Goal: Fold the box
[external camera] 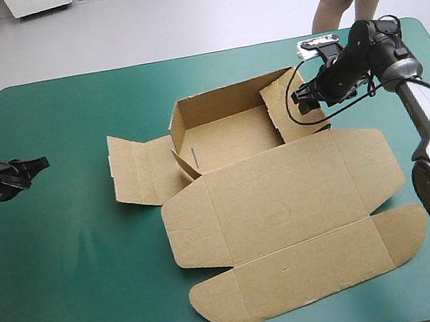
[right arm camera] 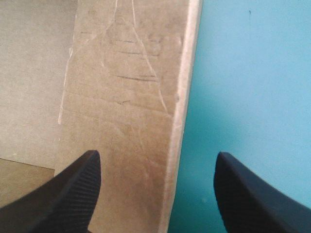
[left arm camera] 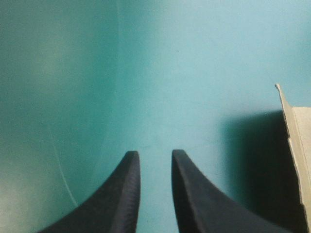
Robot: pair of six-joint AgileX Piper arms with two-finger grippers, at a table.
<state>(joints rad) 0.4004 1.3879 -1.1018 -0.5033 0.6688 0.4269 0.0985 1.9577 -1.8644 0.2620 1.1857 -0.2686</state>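
The box (external camera: 275, 209) is lying in the middle of the high view. Its tray is sitting at upper centre with walls standing, and its lid (external camera: 289, 223) is spreading flat toward the lower edge of the frame, where its rounded end is coming close to the table's near edge. A side flap (external camera: 139, 170) is lying flat to the left of the tray. Bare teal-green cover (external camera: 78, 270) is stretching wide over the left third of the frame and along the far edge. On the right only a narrower strip is showing beside the lid, partly taken up by the right arm.

The left gripper (external camera: 37, 165) is hovering at mid left, well apart from the side flap. The right gripper (external camera: 303, 99) is sitting at upper right, at the tray's right wall (external camera: 292, 105).

The left wrist view is showing the left gripper's fingers up close. The left gripper (left arm camera: 153, 154) is standing slightly parted with only cover (left arm camera: 146, 73) in the narrow gap, and an edge of the box (left arm camera: 296, 141) is rising ahead and off to one side.

In the right wrist view, the right gripper (right arm camera: 158, 154) is spread wide. The wall's edge (right arm camera: 126, 97) is running between its fingers, with the tray's inside beyond one finger and cover (right arm camera: 243, 73) beyond the other. Whether either finger is touching the board cannot be told.
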